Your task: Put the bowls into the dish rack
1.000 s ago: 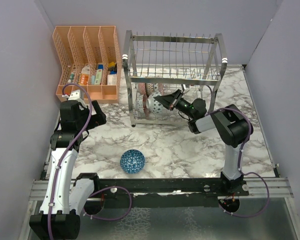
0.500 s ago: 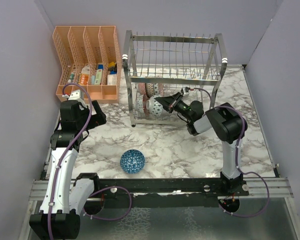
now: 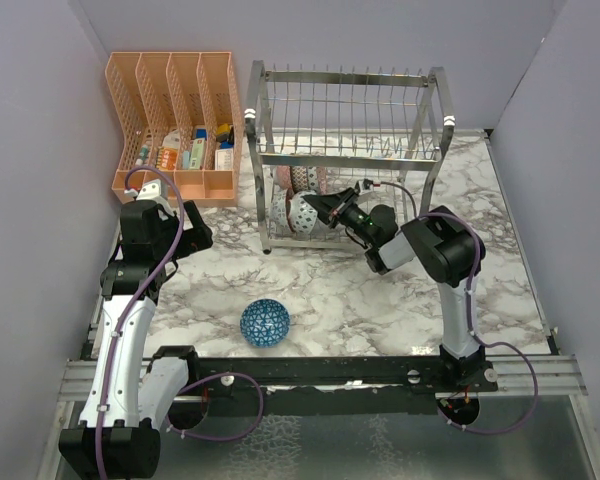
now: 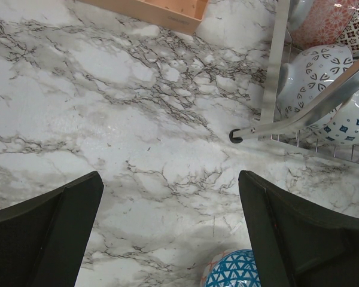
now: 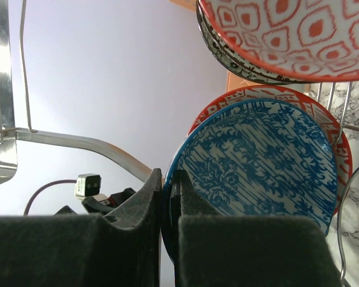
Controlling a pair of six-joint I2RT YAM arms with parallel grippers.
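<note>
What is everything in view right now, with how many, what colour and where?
table: one, white marble, under everything.
dish rack: one, shiny metal, back centre.
file organizer: one, orange, back left, small packets inside.
loose bowl: one, blue, on the table near the front.
held bowl: one, blue-patterned inside, at the rack's lower tier.
racked bowls: at least three, red-patterned, red-rimmed, dark-and-white, lower tier.
arms: two, black and white, near edge.
left pincer: one, black, open above the table.
right pincer: one, black, shut on the held bowl's rim.
</note>
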